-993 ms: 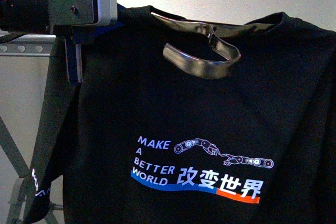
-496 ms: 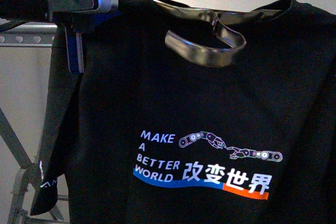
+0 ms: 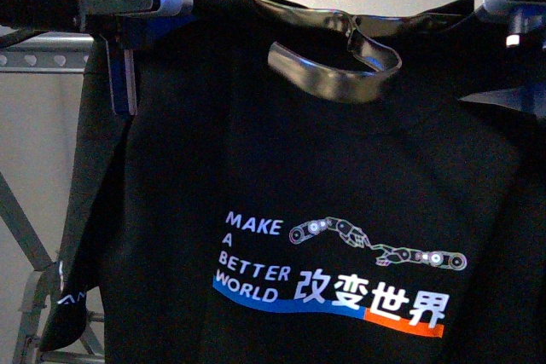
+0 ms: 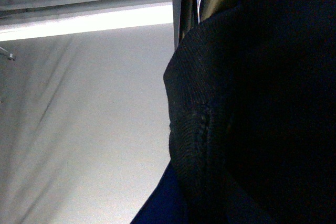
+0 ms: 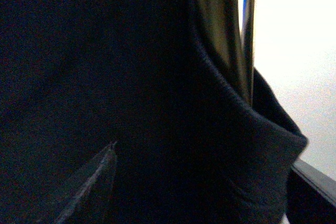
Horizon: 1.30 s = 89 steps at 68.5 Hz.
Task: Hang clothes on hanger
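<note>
Movement first: your right gripper [image 3: 512, 83] has come into the front view at the T-shirt's [image 3: 281, 168] shoulder, though you cannot tell its grip. Your left gripper [image 3: 128, 83] pinches the other shoulder. The shirt hangs before the rack rail [image 3: 43, 61], probably ready for hooking.

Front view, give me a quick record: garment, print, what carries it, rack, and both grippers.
garment: black T-shirt, front facing the camera
print: MAKE A BETTER WORLD, white Chinese characters, robot-arm drawing, blue-orange stripe
carrier: chrome hanger in the collar, its hook curling in front, hooked on nothing
rack: grey rail with punched holes, behind the shirt
left gripper: at one shoulder, jaws hidden
right gripper: at the other shoulder, a finger visible in front of the shirt
</note>
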### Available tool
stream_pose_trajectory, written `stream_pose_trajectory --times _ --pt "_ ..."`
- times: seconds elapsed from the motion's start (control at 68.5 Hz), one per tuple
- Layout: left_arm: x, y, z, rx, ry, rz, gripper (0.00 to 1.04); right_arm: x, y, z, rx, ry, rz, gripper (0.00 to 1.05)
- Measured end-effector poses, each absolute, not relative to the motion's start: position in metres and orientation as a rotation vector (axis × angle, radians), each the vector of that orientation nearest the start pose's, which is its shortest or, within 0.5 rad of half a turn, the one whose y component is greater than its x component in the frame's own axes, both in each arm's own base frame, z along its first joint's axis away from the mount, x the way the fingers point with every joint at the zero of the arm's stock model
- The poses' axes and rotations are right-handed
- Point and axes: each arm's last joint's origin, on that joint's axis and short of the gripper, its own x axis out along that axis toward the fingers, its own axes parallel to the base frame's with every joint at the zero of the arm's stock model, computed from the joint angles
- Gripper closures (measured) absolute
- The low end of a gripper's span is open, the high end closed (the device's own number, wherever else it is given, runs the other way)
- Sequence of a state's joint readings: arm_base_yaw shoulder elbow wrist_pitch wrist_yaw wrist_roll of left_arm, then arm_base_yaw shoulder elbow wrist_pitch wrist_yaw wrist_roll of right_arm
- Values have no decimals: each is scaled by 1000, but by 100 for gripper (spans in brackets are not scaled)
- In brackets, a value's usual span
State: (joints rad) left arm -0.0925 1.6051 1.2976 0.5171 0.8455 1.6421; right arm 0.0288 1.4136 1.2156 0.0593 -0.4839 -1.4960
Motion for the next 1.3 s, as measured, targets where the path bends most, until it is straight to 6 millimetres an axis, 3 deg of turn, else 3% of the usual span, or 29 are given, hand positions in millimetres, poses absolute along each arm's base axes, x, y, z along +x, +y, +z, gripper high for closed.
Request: stream_pose_trajectory --times 0.131,0.321,0.467,0.526,0.672,0.876,1.007,1.08,1.197,1.299 --pt "362 -55 368 1581 -924 -550 101 334 24 359 -1418 -253 505 40" --pt "362 -55 368 1582 -924 -549 101 342 25 359 -1401 -254 490 82" --pt "362 -55 368 1584 -925 -547 101 342 22 361 -1389 -271 484 100" --pt "362 -55 368 1587 -923 -545 100 341 20 362 -1385 -276 485 101" --pt "362 -56 368 1581 -927 -552 75 339 11 359 -1385 -263 496 101" --pt "362 -56 368 1581 -925 -551 48 338 -7 353 -1371 -191 509 101" --pt "362 -56 368 1580 -926 -552 18 331 -25 343 -1308 -61 531 101" --pt "362 -56 368 1581 -926 -551 7 327 -32 334 -1265 13 537 101" --pt "362 -55 368 1582 -926 -548 6 318 -54 308 -1103 196 544 101" --pt "362 -55 368 1582 -926 -547 7 292 -69 285 -839 353 591 101"
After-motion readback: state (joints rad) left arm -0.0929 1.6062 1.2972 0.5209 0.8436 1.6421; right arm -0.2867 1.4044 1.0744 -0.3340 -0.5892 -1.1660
